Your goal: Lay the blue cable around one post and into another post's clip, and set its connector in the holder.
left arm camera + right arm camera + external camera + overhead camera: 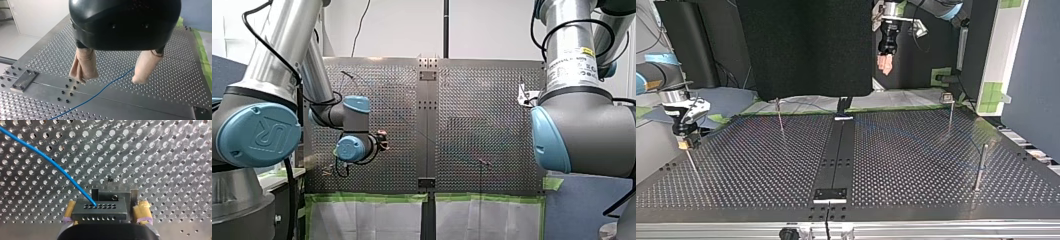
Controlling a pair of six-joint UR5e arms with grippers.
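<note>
In the right wrist view a black connector (100, 211) with rows of holes sits against a metal holder (105, 193). My right gripper (106, 205) stands open astride it, with a slim gap beside one yellow pad (143, 213). The blue cable (50, 161) runs from the connector across the perforated plate. In the top view, my right gripper (684, 137) is at the left edge, atop a thin post. My left gripper (111, 78) hangs open with beige pads (83, 65), holding nothing. The blue cable (100, 92) lies on the plate below it. My left gripper (884, 62) is high over the far edge.
Thin upright posts stand on the plate in the top view: one at back left (780, 115), one with a clip at back right (950, 112), one at the right (980, 167). A dark centre strip (838, 150) with bracket plates divides the perforated table (916, 170).
</note>
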